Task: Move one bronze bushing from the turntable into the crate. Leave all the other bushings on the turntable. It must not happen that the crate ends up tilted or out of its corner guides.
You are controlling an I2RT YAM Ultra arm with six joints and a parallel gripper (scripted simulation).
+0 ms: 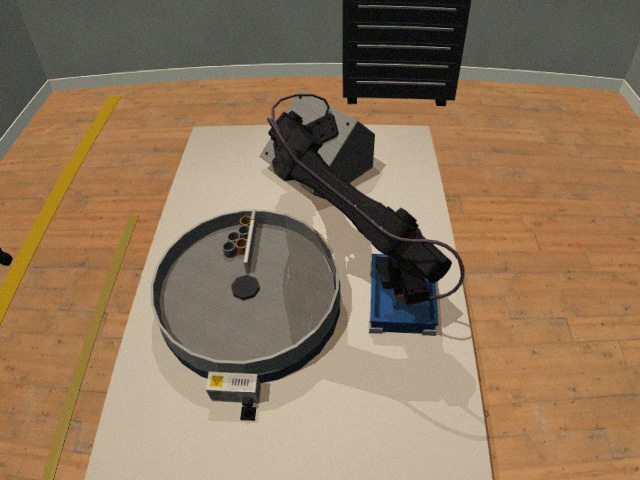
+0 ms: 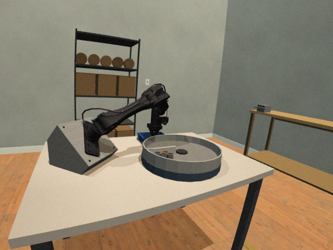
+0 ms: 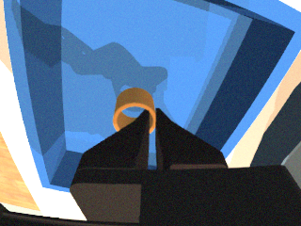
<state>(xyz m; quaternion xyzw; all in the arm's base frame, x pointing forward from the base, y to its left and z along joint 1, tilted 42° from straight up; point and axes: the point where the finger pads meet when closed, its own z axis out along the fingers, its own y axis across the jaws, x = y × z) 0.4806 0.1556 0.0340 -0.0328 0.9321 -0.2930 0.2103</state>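
Note:
My gripper (image 2: 153, 134) (image 3: 152, 115) is shut on one side wall of a bronze bushing (image 3: 135, 96). It holds the bushing over the floor of the blue crate (image 1: 403, 326) (image 2: 143, 137) (image 3: 41, 94), inside the crate's outline. The arm mostly hides the bushing in the top view. On the round grey turntable (image 1: 232, 335) (image 2: 185, 167), a bronze bushing (image 1: 241, 250) stands beside the divider, and another bronze bushing (image 1: 241, 221) is at the back wall. Several dark grey bushings (image 1: 229, 253) (image 2: 169, 156) stand close by them.
A thin upright divider (image 1: 249, 240) (image 2: 161, 148) runs from near the dark hub (image 1: 245, 287) (image 2: 181, 151) to the turntable's raised wall. A white box (image 1: 232, 382) with a warning label sits at its front. The crate is right of the turntable, near the table edge.

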